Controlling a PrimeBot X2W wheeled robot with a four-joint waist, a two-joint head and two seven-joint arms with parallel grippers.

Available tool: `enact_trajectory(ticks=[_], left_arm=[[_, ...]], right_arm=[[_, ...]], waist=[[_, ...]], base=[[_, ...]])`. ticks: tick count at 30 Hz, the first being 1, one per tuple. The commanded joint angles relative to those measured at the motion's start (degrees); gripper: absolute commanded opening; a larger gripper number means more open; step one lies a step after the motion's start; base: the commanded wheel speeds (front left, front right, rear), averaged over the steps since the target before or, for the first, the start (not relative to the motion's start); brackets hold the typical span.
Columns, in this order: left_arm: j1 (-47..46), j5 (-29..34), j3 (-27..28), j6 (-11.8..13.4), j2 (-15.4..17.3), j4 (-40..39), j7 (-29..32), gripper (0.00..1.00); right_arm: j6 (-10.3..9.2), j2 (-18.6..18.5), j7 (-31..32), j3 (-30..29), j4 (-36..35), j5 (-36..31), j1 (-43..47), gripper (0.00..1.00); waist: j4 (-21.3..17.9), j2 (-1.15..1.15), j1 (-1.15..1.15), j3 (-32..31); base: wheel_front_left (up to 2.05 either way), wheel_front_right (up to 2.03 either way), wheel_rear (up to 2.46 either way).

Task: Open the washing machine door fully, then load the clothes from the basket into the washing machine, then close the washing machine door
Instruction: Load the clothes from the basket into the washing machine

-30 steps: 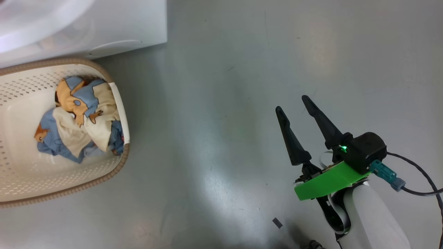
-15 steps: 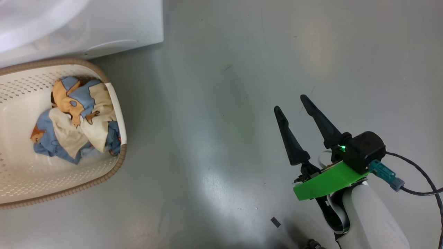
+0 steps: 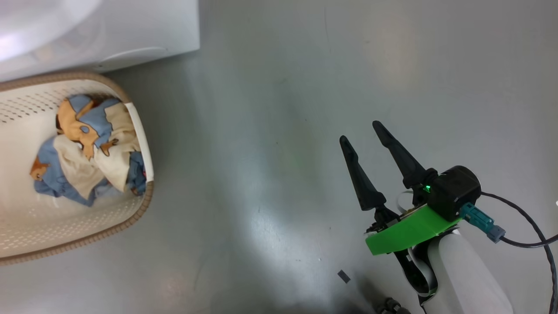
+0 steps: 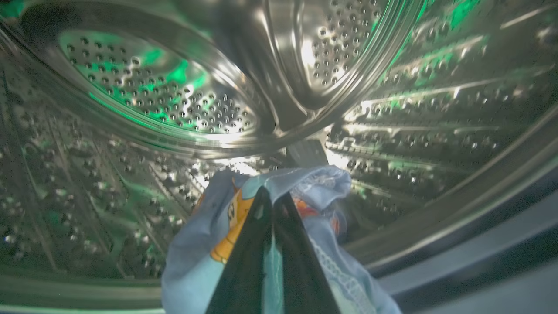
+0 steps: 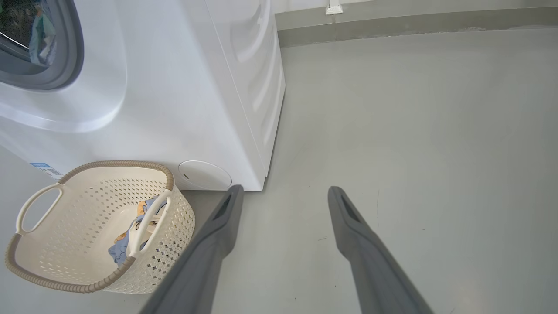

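The left gripper (image 4: 271,196) reaches into the steel drum (image 4: 174,104) of the washing machine (image 3: 144,26), its two dark fingers pressed together to a single point. A light blue garment (image 4: 314,187) with an orange print lies right against them, bunched around the tips and spreading down both sides. A thin strip of blue shows between the fingers, but I cannot tell whether a fold is pinched or the cloth only lies behind them.

That is the main risk. If a fold is caught, pulling the arm out would likely drag the garment over the rubber seal and onto the floor (image 3: 279,131). The garment also sits near the front lip of the drum, low and to the right, so it could slide out or get trapped when the door is shut.

The right gripper (image 3: 361,132) hangs over bare floor well to the right, fingers spread wide and empty.

The rest of the clothes (image 3: 87,152) sit in a crumpled blue and cream pile in the basket (image 3: 144,205), on the floor just in front of the machine's near right corner. They are well apart from the right gripper, to its left.
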Motion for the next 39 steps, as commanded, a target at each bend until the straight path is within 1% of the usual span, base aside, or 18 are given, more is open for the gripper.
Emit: enact_trajectory(ticks=[1,7,11,15,18,21,29,30,31,32,39], left_arm=[[-2.7,-0.1,0.9,0.3,3.6,-2.0,-2.3,0.0],[-10.8,-0.3,0.7,0.0,4.5,-2.0,-6.5,0.0],[-16.0,-0.1,0.0,-0.2,5.2,0.1,-6.5,0.0],[-19.9,-0.8,0.0,-0.3,5.1,2.8,-6.3,0.0],[-21.2,-0.9,-0.1,-0.3,4.9,4.4,-6.2,0.0],[-22.6,-1.4,0.2,0.3,4.8,6.9,-6.6,0.0],[-24.4,-2.3,0.0,0.2,4.8,12.2,-8.2,0.0],[-24.6,-2.6,0.1,0.2,4.6,12.8,-8.2,0.02],[-24.8,-3.0,0.3,0.1,4.4,13.4,-8.2,0.88],[-24.9,-3.3,0.3,0.0,4.2,13.9,-8.3,1.0],[-24.6,-4.0,-1.2,-0.5,3.4,15.7,-9.6,1.0]], right_arm=[[0.09,0.4,-0.4,1.3,-1.5,0.8,0.7,1.0],[0.09,0.4,-0.4,1.8,-2.2,1.3,0.4,1.0],[0.09,0.4,-0.4,2.4,-2.6,2.1,-0.1,1.0],[0.09,0.4,-0.4,2.9,-3.1,2.8,-0.6,1.0],[0.09,0.4,-0.4,3.0,-3.2,3.1,-0.9,1.0],[0.09,0.4,-0.4,3.4,-3.3,3.6,-1.3,1.0],[0.09,0.4,-0.4,3.3,-3.1,4.2,-1.4,1.0],[0.09,0.4,-0.4,3.3,-3.0,4.2,-1.5,1.0],[0.09,0.4,-0.4,3.2,-3.0,4.2,-1.5,1.0],[0.09,0.4,-0.4,3.2,-3.0,4.2,-1.6,1.0],[0.09,0.4,-0.4,2.6,-2.8,3.5,-1.8,1.0]], waist=[[-0.5,0.0,0.0,1.1],[-1.8,0.0,0.0,4.3],[-3.0,0.0,0.0,6.5],[-3.9,0.0,0.0,8.4],[-4.3,0.0,0.0,9.1],[-4.9,0.0,0.0,9.9],[-5.6,0.0,0.0,10.2],[-5.6,0.0,0.0,10.2],[-5.6,0.0,0.0,10.1],[-5.5,0.0,0.0,10.0],[-4.1,0.0,0.0,8.8]], base=[[0.0,0.0,0.0],[0.0,0.0,0.0],[0.0,0.0,0.0],[0.0,0.0,0.0],[0.0,0.0,0.0],[0.0,0.0,0.0],[0.0,0.0,0.0],[0.0,0.0,0.0],[0.0,0.0,0.0],[0.0,0.0,0.0],[0.0,0.0,0.0]])
